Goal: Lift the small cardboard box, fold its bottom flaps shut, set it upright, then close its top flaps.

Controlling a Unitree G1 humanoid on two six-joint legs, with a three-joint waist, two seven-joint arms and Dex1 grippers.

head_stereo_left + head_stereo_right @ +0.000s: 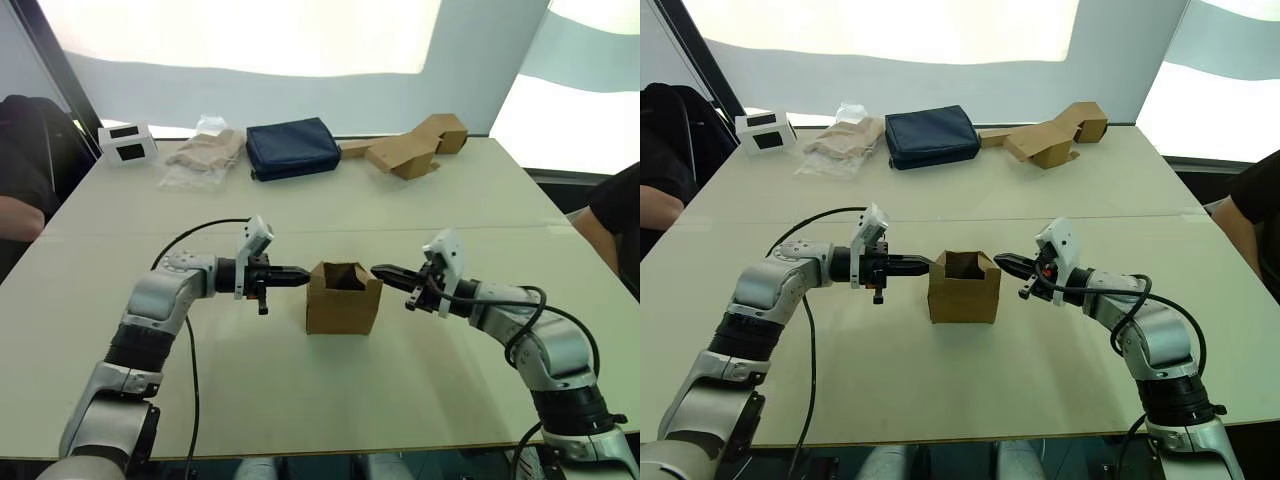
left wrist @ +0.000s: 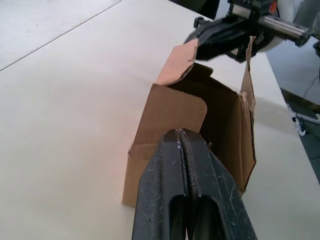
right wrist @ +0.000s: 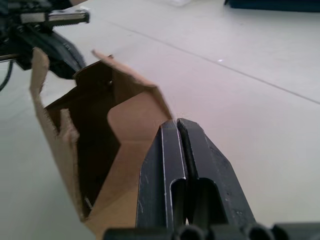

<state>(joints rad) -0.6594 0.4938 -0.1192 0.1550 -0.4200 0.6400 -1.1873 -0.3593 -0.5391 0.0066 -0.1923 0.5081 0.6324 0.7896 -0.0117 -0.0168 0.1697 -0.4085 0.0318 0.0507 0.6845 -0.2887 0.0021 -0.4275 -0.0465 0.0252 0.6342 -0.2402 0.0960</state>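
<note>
The box stands upright on the counter, open end up, directly between the two claws. The left claw points at the box's left rim, its fingers pressed together, the tip at the left top flap, which stands up. The right claw points at the right rim from the opposite side, fingers likewise together and holding nothing, tip at the right flap. The remaining top flaps also stand up, leaving the box's dark inside open. A bent cardboard piece lies well apart at the counter's far edge.
</note>
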